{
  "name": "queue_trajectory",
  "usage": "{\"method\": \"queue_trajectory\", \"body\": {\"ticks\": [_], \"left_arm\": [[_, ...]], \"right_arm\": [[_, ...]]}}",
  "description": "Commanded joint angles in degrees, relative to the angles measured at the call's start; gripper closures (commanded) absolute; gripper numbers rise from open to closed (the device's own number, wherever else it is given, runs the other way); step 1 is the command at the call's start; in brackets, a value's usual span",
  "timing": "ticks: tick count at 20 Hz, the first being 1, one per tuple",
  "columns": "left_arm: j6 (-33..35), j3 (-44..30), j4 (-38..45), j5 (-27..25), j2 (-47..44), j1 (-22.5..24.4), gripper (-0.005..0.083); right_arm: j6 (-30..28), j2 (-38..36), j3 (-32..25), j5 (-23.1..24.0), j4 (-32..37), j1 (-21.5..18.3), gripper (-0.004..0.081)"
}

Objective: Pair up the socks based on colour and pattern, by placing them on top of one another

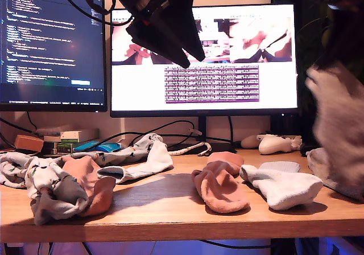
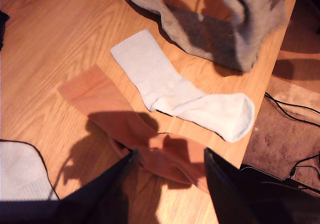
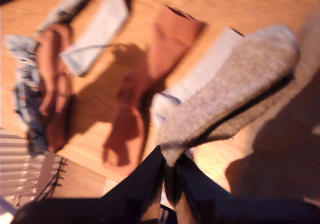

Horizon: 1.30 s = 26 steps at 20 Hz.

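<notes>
A salmon-pink sock point(image 1: 219, 189) point(image 2: 110, 109) lies flat mid-table with a pale ribbed sock point(image 1: 284, 186) point(image 2: 175, 94) beside it. High above them my first gripper point(image 1: 192, 58) point(image 2: 169, 156) hangs open and holds nothing. At the exterior view's right, a grey sock point(image 1: 335, 118) point(image 3: 235, 79) dangles blurred in the air, my second gripper point(image 3: 170, 159) shut on its end. Under it another grey sock point(image 1: 335, 175) point(image 2: 200, 34) lies on the table. At the exterior view's left sits a heap: printed pale blue socks point(image 1: 51, 192) point(image 3: 27, 94), a salmon sock point(image 1: 91, 181) point(image 3: 55, 84) and a pale sock point(image 1: 148, 161) point(image 3: 100, 29).
Two monitors point(image 1: 205, 61) stand along the back of the wooden table point(image 1: 170, 209). A white game controller point(image 1: 278, 144) rests at the back towards the exterior view's right. Cables point(image 1: 170, 135) and small boxes point(image 1: 68, 138) sit behind the heap.
</notes>
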Motion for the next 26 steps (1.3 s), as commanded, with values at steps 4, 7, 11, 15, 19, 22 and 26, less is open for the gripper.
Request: {"method": "queue_trajectory", "body": {"ticks": [4, 7, 11, 15, 19, 22, 26], "left_arm": [[0.07, -0.26, 1.05, 0.20, 0.50, 0.02, 0.0400], [0.07, -0.26, 1.22, 0.20, 0.50, 0.02, 0.0400], [0.07, -0.26, 1.25, 0.20, 0.50, 0.02, 0.0401], [0.07, -0.26, 1.27, 0.20, 0.50, 0.02, 0.0401], [0.02, -0.26, 1.22, 0.20, 0.50, 0.02, 0.0401], [0.02, -0.26, 1.20, 0.20, 0.50, 0.02, 0.0401], [-0.04, -0.26, 1.18, 0.20, 0.50, 0.02, 0.0401]], "right_arm": [[-1.62, 4.17, -0.46, 0.13, -1.20, -1.92, 0.0783], [-3.37, 6.08, -0.46, 0.52, -1.75, -2.10, 0.0783], [-6.45, 8.17, -0.46, 4.98, 4.81, -2.25, 0.0783], [-8.98, 12.74, -0.46, 6.16, 10.75, -2.16, 0.0783], [-9.05, 18.95, -0.46, 9.27, 15.76, -1.86, 0.0782], [-12.07, 21.51, -0.46, 10.16, 22.49, -1.86, 0.0782], [-15.50, 22.10, -0.46, 12.02, 27.41, -1.86, 0.0639]]}}
